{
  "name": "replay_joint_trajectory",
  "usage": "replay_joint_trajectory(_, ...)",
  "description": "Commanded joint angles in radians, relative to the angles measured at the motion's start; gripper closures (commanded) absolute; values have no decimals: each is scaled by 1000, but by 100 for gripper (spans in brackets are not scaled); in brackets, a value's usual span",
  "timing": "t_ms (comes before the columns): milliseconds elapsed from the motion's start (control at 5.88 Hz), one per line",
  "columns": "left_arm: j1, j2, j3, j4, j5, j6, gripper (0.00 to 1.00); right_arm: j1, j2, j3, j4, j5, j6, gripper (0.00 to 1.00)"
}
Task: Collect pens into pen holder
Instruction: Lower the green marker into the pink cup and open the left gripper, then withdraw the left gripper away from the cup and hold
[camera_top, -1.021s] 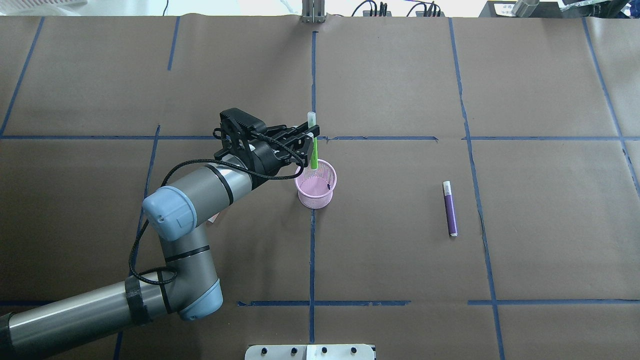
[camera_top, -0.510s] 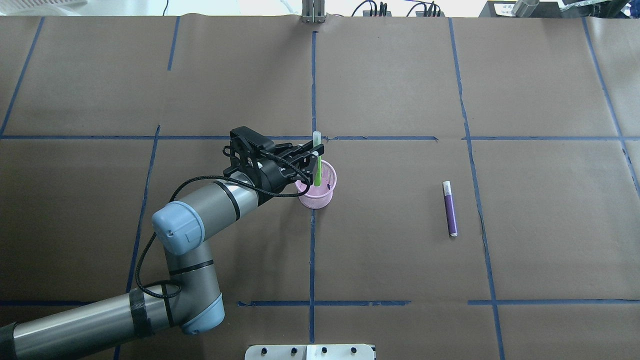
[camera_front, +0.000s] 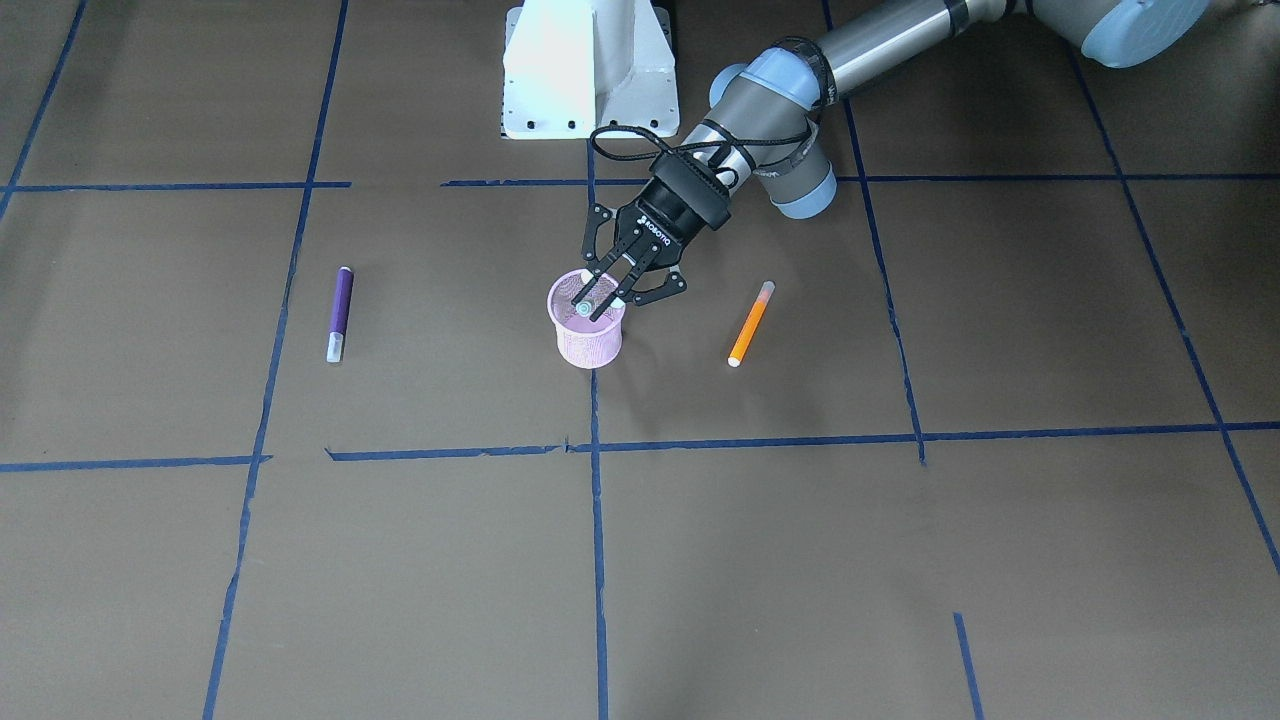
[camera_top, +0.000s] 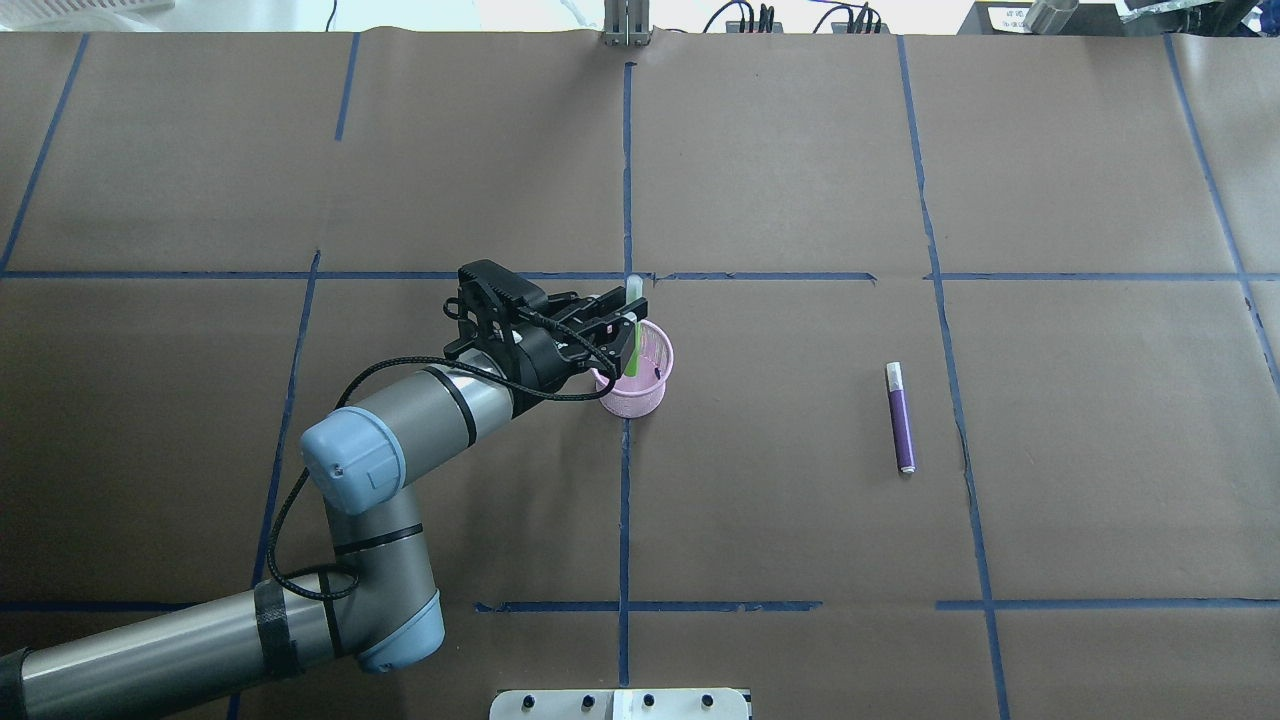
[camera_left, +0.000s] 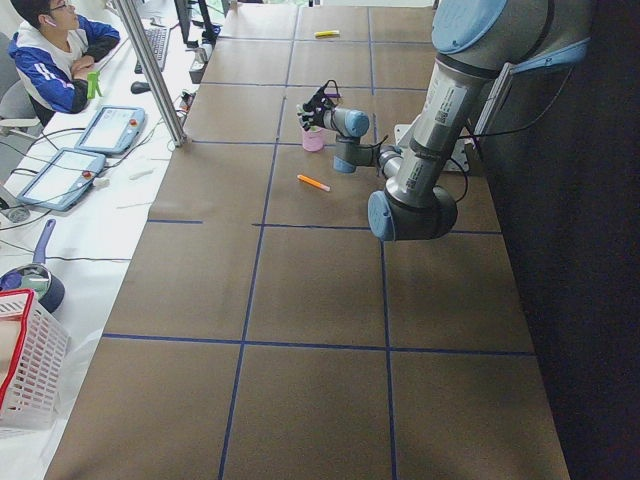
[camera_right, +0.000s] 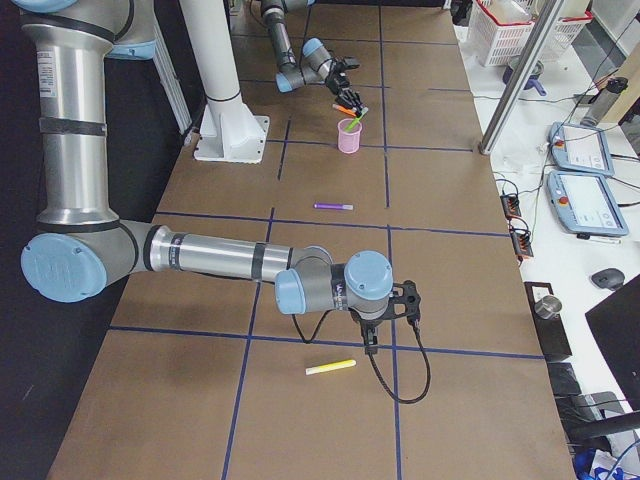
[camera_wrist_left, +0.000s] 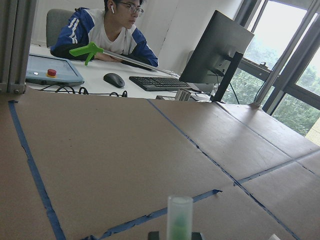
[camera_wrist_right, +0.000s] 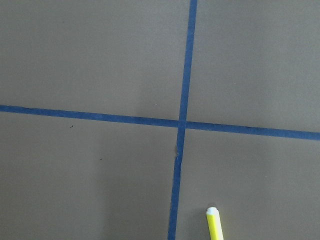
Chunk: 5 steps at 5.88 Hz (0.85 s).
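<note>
The pink mesh pen holder (camera_top: 640, 396) (camera_front: 590, 342) stands near the table's middle. My left gripper (camera_top: 626, 318) (camera_front: 606, 300) hangs over its rim, starting to open around the green pen (camera_top: 634, 334), which stands upright with its lower end inside the cup and its pale cap (camera_wrist_left: 179, 216) above the fingers. The purple pen (camera_top: 901, 425) (camera_front: 340, 312) lies flat to the holder's right in the overhead view. On the other side, the orange pen (camera_front: 751, 322) lies under my left arm, hidden from overhead. My right gripper (camera_right: 370, 340) shows only in the exterior right view; it is open.
A yellow pen (camera_wrist_right: 215, 226) (camera_right: 330, 367) lies by my right gripper near the table's right end. The white robot base (camera_front: 586, 70) stands behind the holder. Beside the table's left end are a seated person (camera_left: 58, 52), tablets and a white basket (camera_left: 25, 360).
My left gripper has come down toward the holder with the green pen, so the pen's lower end now sits inside the cup. The purple pen has not moved.
</note>
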Motion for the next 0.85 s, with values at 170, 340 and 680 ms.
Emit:
replay_joint_trajectory(170, -70, 6, -100, 43, -114, 0, 0, -1, 1, -12, -2, -3, -2, 0)
replay_joint_trajectory(340, -177, 35, -152, 153, -267, -11, 0, -13, 3, -32, 3, -8, -8, 0)
replay_joint_trajectory(680, -388, 94, -295, 511, -582, -13, 0, -39, 3, -143, 189, -60, -78, 0)
